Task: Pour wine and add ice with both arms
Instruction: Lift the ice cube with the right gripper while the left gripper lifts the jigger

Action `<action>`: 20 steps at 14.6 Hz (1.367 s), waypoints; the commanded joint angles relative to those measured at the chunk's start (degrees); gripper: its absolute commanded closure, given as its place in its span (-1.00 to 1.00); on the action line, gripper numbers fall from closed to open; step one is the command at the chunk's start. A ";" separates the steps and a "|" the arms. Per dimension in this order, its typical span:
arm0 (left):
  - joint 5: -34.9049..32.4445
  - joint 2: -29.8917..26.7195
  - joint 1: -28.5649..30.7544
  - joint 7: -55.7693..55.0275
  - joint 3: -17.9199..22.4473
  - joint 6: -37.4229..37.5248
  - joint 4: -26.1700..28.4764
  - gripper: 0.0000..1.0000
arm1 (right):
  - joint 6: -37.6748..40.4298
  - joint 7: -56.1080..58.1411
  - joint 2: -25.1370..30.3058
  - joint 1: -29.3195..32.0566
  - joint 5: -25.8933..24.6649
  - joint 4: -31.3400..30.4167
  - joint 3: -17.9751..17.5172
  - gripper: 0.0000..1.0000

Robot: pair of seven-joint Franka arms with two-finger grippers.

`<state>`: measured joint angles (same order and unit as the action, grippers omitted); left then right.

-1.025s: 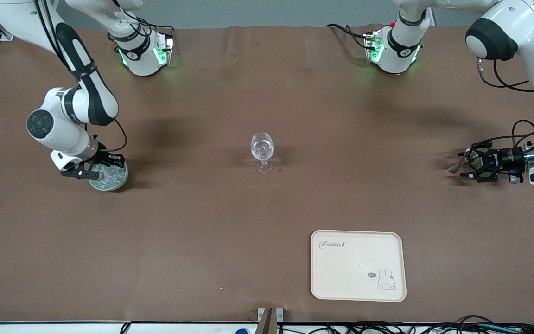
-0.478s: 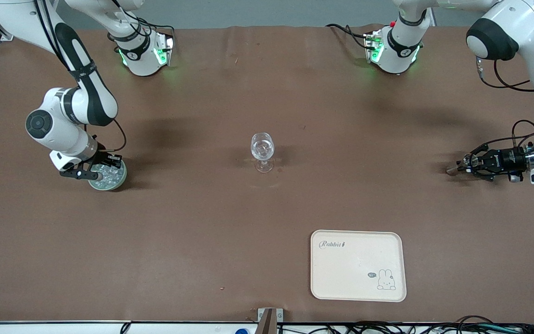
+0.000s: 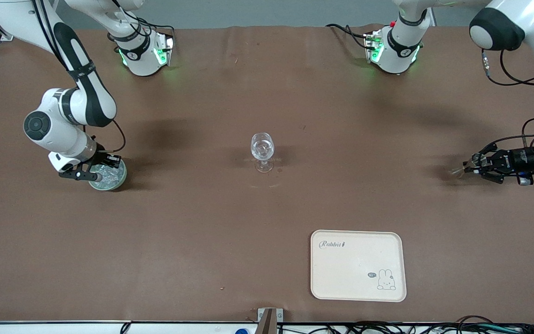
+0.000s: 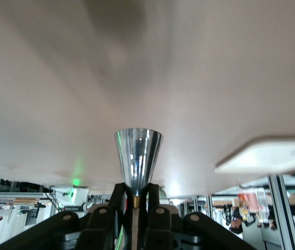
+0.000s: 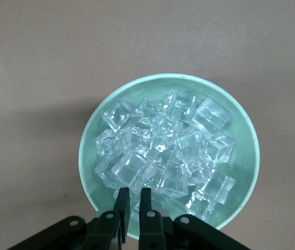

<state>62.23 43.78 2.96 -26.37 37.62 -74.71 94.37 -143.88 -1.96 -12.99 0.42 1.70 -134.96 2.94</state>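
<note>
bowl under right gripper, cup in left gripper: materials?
Bowl: likely plastic or melamine, matte mint green, opaque with soft sheen. Cup in the left gripper: looks like polished metal, mirror-bright streaked reflections. The right gripper hangs over the ice.

The right arm's black two-finger gripper (image 3: 92, 170) covers part of the pale green round bowl (image 3: 115, 182) in the front view, hiding some of the small clear ice cubes (image 3: 111, 173) heaped in it. In the right wrist view the bowl's rim (image 5: 251, 136) is partly hidden by the gripper. The left arm (image 3: 526, 28) runs off the front view's edge. Whether the clear stemmed wine glass (image 3: 262, 149) holds anything cannot be told.
</note>
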 commanded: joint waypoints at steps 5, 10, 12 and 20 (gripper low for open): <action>-5.37 -13.27 0.29 -8.69 -12.65 0.26 1.69 0.99 | 3.08 0.20 -0.02 0.02 -0.82 2.16 -0.04 0.06; -5.54 -20.03 0.64 -17.82 -20.12 0.53 2.48 0.99 | 2.21 0.20 -2.38 0.72 -5.12 4.08 0.04 -0.12; -5.54 -22.33 0.65 -22.05 -22.66 0.62 2.84 0.99 | 0.37 0.20 -3.53 0.72 -5.39 4.27 0.13 -0.12; -5.28 -25.58 1.44 -25.23 -25.14 3.87 2.57 0.99 | 0.00 0.02 -4.32 0.46 -5.40 4.18 0.13 0.54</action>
<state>57.48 20.11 3.66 -50.63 13.20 -71.94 96.05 -144.20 -1.79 -16.98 0.66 -3.18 -131.15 3.14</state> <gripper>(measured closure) 0.784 0.683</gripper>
